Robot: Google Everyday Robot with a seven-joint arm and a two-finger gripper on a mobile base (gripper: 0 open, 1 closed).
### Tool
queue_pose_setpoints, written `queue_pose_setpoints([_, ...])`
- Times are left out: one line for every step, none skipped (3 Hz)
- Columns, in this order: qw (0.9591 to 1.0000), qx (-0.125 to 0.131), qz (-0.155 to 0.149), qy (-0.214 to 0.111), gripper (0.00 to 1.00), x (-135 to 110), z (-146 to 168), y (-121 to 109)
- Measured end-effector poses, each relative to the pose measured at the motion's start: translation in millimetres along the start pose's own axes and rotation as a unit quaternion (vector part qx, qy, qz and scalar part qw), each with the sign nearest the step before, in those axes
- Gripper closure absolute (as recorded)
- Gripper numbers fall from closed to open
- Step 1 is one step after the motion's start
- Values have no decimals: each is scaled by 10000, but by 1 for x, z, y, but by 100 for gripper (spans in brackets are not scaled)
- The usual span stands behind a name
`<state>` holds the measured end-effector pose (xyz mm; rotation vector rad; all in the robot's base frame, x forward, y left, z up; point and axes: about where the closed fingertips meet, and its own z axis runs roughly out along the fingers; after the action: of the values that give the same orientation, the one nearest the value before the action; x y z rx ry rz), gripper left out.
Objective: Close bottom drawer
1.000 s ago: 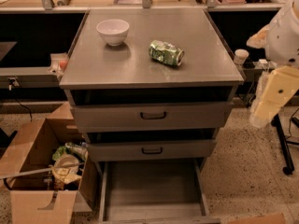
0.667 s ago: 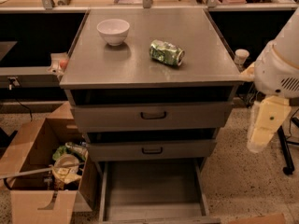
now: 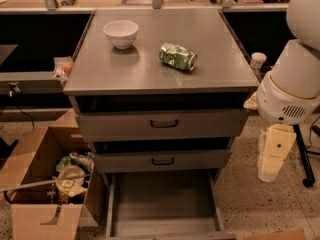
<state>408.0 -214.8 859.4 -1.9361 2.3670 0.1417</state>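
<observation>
Bottom drawer (image 3: 162,204) is pulled well out from under the bench's front edge. Its flat grey tray faces up, and its front panel is cut off at the bottom of view. Middle drawer (image 3: 162,160) and top drawer (image 3: 162,124) sit above it, each with a black handle at centre; both look a little way out, hard to be sure from this angle.

Gripper (image 3: 270,171) hangs pointing down off the bench's front-right corner, beside the cabinet's right side and about level with the middle drawer, apart from the drawers. Released or clenched: cannot tell. White robot arm (image 3: 295,79) is above it, past the right edge.

On the bench top (image 3: 150,76), a white bowl (image 3: 120,33) stands upright near the back-left corner. A crushed green can (image 3: 178,56) lies on its side right of centre. An open cardboard box (image 3: 30,164) of clutter sits on the floor below the left edge. A small white-capped container (image 3: 258,60) is just beyond the right edge.
</observation>
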Motion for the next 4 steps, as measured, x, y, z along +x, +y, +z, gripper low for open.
queue_pose_setpoints([9996,-266,-22,63,0,7,43,5])
queue_pose_setpoints([9954,-914,-253,106,0,21,137,25])
queue_pose_setpoints([9954,-913,-253,106,0,21,137,25])
queue_pose_setpoints([9926,-1154,-340,131,0,28,175,29])
